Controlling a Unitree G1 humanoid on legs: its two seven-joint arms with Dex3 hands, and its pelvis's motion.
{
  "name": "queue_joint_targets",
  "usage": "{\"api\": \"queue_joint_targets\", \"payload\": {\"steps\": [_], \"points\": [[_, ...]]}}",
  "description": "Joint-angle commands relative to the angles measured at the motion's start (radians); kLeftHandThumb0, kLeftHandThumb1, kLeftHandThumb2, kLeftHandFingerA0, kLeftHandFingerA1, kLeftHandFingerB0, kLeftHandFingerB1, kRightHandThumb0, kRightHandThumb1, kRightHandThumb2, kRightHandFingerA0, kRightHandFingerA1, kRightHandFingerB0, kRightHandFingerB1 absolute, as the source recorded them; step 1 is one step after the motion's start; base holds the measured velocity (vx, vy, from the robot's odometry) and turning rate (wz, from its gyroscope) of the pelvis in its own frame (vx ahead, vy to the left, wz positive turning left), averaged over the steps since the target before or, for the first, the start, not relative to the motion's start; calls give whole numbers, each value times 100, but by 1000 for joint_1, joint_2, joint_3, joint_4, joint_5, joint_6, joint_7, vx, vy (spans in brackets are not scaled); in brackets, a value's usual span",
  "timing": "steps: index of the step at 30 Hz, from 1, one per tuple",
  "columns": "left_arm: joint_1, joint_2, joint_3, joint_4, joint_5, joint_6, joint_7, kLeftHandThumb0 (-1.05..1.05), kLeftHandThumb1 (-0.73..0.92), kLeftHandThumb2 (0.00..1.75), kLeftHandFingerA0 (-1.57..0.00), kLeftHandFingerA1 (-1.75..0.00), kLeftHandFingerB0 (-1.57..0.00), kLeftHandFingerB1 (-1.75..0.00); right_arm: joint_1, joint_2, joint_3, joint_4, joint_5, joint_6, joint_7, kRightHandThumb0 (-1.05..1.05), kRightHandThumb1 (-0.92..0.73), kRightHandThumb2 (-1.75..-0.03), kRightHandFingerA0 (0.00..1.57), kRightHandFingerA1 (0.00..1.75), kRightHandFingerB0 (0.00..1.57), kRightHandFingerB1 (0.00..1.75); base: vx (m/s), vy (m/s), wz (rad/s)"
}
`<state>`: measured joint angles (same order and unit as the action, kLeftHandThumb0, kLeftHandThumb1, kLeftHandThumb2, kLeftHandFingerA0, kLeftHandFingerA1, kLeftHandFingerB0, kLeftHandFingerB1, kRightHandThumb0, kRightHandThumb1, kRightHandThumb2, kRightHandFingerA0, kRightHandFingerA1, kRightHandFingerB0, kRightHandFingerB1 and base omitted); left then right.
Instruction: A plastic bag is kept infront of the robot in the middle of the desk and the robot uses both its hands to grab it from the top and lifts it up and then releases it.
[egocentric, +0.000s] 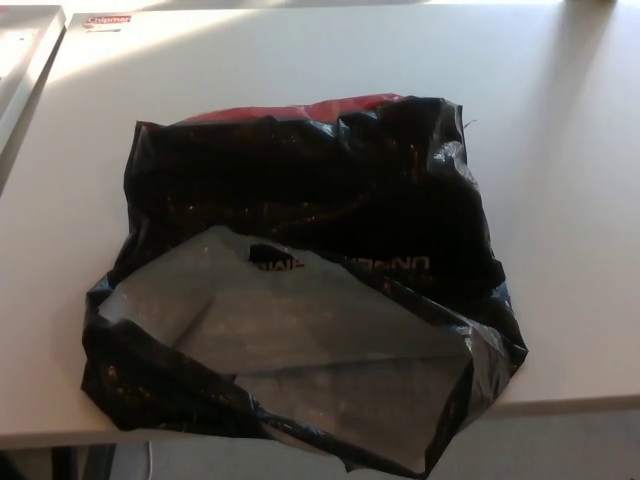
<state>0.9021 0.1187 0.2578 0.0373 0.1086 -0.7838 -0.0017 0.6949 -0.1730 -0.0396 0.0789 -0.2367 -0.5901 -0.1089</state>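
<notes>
Black plastic bag (300, 280), crumpled flat mid-frame on white desk (560, 200), lower edge overhanging (neither hand visible, finger state unknown, nearer arm undeterminable).

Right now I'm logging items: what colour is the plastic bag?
Black plastic bag, red strip along its far edge; head view.

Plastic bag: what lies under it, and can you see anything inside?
The plastic bag lies flat on the white desk, its near edge overhanging. A red strip shows at its far edge. Contents are hidden by the opaque plastic.
</notes>
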Motion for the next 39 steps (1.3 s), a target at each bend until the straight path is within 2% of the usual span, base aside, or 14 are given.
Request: {"api": "queue_joint_targets", "payload": {"steps": [1,2,4,15,16,19,22,24,27,28,31,32,33,39], "points": [[-78,-69,192,-49,157,-365,138,-23,46,53,-16,-31,0,-18,54,10,-96,-113,-329,-264,-256,-52,-29,-65,7,26,0,0,0,0,0],[-99,-69,206,-53,166,-366,142,-22,39,66,-9,-40,-1,-15,46,4,-103,-127,-344,-258,-261,-49,-35,-51,3,32,0,0,0,0,0],[-126,-73,225,-57,169,-375,137,-21,39,66,-9,-40,-1,-15,30,-8,-112,-136,-372,-250,-275,-48,-27,-63,7,36,0,0,0,0,0],[-342,-48,307,-106,312,-218,196,-20,41,52,-18,-32,0,-18,-112,-47,-128,-180,-497,-161,-353,-53,-37,-52,26,36,0,0,0,0,0],[-377,-30,300,-85,319,-196,200,-22,26,64,-8,-44,0,-17,-131,-49,-128,-184,-503,-152,-355,-54,-38,-53,26,37,0,0,0,0,0],[-426,-14,280,-74,322,-126,185,-23,34,64,-4,-29,0,-10,-166,-61,-126,-181,-501,-144,-353,-58,-40,-72,6,31,0,0,0,0,0],[-486,-8,244,-60,332,-31,167,-21,24,64,0,-22,0,-21,-219,-73,-118,-178,-546,-92,-368,-56,-40,-55,1,38,0,0,0,0,0],[-518,6,229,-29,323,-26,161,-20,24,63,0,-21,0,-22,-250,-76,-109,-158,-556,-84,-384,-61,-34,-68,7,45,0,0,0,0,0],[-538,32,205,5,311,1,139,-24,24,63,0,-17,0,-19,-290,-98,-95,-120,-576,-68,-392,-59,-40,-54,17,50,0,0,0,0,0],[-549,47,194,28,301,6,135,-27,25,62,0,-14,0,-17,-312,-107,-87,-102,-582,-66,-399,-62,-35,-70,18,57,0,0,0,0,0],[-579,87,155,86,239,66,92,-32,35,66,0,-17,0,-14,-367,-133,-59,-53,-564,-42,-360,-56,-39,-53,16,46,0,0,0,0,0],[-579,90,147,82,227,95,79,-36,27,66,0,-15,0,-18,-381,-141,-53,-35,-560,-43,-359,-57,-31,-65,12,49,0,0,0,0,0],[-579,95,137,76,208,141,60,-41,29,64,-2,-9,0,-10,-408,-153,-42,1,-553,-46,-359,-56,-39,-52,24,52,0,0,0,0,0],[-605,110,112,121,127,216,19,-46,30,62,0,-5,0,0,-539,-174,19,179,-584,-29,-405,-57,-32,-66,11,50,0,0,0,0,0]]}}
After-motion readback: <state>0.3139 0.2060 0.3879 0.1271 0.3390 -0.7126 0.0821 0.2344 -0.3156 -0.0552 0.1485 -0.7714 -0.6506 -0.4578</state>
